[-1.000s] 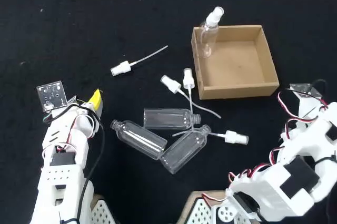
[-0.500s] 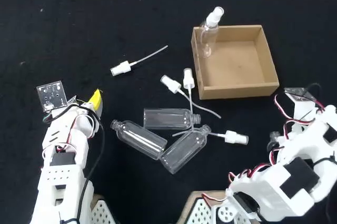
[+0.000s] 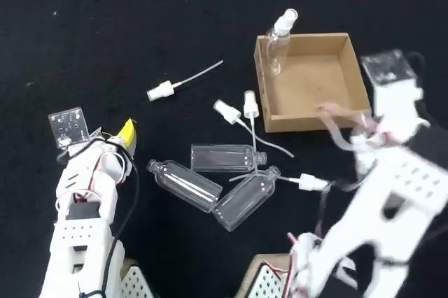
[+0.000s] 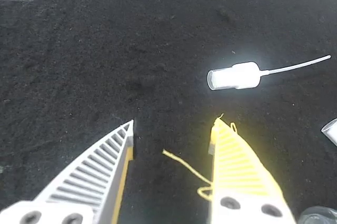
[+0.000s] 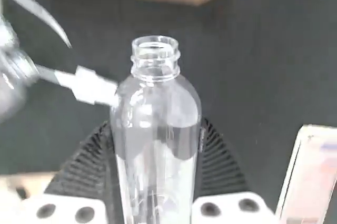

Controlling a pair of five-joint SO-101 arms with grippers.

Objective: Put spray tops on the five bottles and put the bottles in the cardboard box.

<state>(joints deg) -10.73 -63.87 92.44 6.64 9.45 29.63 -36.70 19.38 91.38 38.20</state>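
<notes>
Just off the front side of the brown cardboard box (image 3: 315,122), the right gripper (image 5: 155,132) is clamping its black ribbed jaws around the body of a clear plastic bottle (image 5: 155,87), whose neck is open with no top on it. A white spray top (image 5: 92,88) is lying just beside that bottle. Well apart from the box, the left gripper (image 4: 174,125) is hanging with jaws spread and nothing between them, near a second white spray top (image 4: 234,75) trailing a long thin tube. Three clear uncapped bottles (image 3: 224,158) are lying clustered near the box's front, and one capped bottle (image 3: 278,43) is leaning at its far corner.

The smooth bottle could slide or twist in the jaws. A thin tube could also miss the narrow neck and bend — or the arm could be sweeping loose tops away.
</notes>
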